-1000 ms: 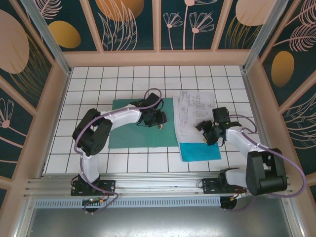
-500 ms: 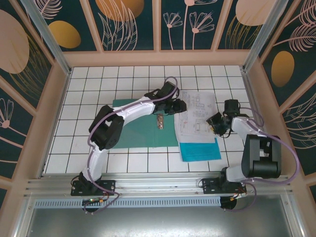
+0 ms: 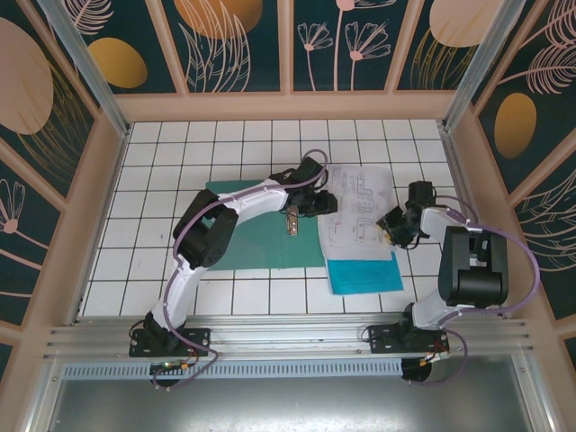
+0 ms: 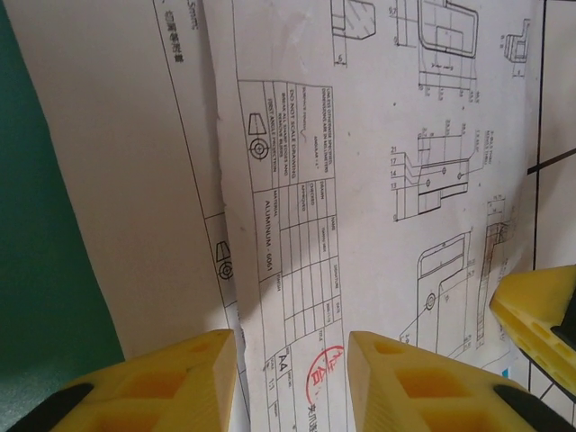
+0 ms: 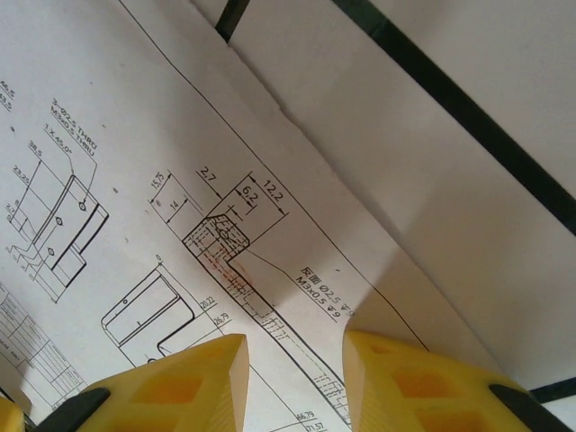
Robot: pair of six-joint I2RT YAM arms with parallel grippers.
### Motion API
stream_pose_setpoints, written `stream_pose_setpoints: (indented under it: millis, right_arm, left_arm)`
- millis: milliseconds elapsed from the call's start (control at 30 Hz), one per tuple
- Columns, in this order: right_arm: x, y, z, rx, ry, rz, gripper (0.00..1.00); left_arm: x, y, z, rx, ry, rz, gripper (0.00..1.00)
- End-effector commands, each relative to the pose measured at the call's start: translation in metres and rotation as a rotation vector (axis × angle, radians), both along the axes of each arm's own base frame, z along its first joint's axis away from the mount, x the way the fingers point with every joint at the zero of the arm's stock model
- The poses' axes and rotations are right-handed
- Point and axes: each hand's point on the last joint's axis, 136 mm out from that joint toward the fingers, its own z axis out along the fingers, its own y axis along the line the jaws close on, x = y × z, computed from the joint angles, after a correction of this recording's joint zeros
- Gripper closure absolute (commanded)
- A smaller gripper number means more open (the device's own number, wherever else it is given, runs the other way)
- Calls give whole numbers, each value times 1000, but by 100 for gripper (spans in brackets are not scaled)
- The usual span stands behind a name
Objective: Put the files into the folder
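Left fingers [image 4: 153, 387] and right fingers [image 5: 171, 387] stand slightly parted, empty, at opposite edges of the files [image 3: 358, 211].

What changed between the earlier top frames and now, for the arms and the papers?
The left gripper left the middle of the folder and moved right to the left edge of the white sheets. The right gripper shifted from over their lower right out to their right edge. Both jaws stand apart over the paper; no grip shows. The folder, white sheets and cyan sheet look unmoved.
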Motion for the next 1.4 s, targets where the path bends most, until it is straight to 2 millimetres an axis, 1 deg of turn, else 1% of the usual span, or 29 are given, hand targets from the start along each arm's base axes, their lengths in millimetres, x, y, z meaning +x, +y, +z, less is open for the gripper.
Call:
stream_pose_setpoints:
  millis: [0, 133, 200, 333, 367, 467, 600, 633, 667, 733, 900, 1000, 1033, 1133, 1200, 1233, 1267, 1367]
  right_arm:
    - [-6, -1, -11, -8, 21, 20, 65]
    - [-6, -1, -13, -3, 28, 21, 65]
    - [-6, 0, -14, -1, 29, 19, 65]
    - [-9, 1, -16, 6, 34, 20, 65]
    - [-9, 2, -16, 8, 35, 20, 65]
    - [-10, 2, -16, 10, 35, 18, 65]
    - [-10, 1, -14, 5, 32, 15, 65]
    - [-9, 0, -13, 1, 27, 15, 65]
    - [-7, 0, -10, -5, 17, 16, 65]
    - [-1, -2, -1, -14, -17, 17, 61]
    - [17, -9, 32, -67, -114, 16, 46]
    - [24, -18, 53, -111, -158, -2, 43]
    - [27, -19, 62, -121, -181, -7, 42]
    - [33, -25, 88, -151, -246, -28, 41]
    - [37, -25, 106, -159, -290, -31, 40]
    - [37, -25, 111, -158, -302, -29, 40]
    - [38, -22, 115, -153, -313, -22, 40]
    - [41, -9, 124, -140, -331, 22, 40]
  left_arm:
    - [-9, -2, -22, 17, 25, -36, 62]
    - [-11, -1, -26, 25, 27, -36, 62]
    - [-11, -4, -25, 15, 27, -41, 62]
    - [-14, -10, -23, 4, 23, -53, 66]
    - [-14, -10, -25, 6, 26, -53, 68]
    - [-14, -11, -23, 4, 20, -52, 74]
    - [-11, -10, -16, 7, 1, -45, 95]
    - [-10, -11, -13, 6, -6, -43, 98]
    - [-8, -11, -9, 5, -13, -40, 100]
    - [-5, -14, 4, -15, -31, -33, 100]
    - [3, -29, 54, -134, -86, -22, 100]
    - [7, -37, 76, -180, -96, -25, 100]
    - [7, -38, 80, -186, -95, -27, 100]
    - [10, -41, 104, -213, -120, -28, 100]
    - [12, -39, 121, -212, -142, -29, 100]
    - [13, -36, 127, -203, -150, -27, 100]
    - [13, -30, 132, -189, -159, -26, 100]
    - [12, -5, 138, -153, -158, -11, 100]
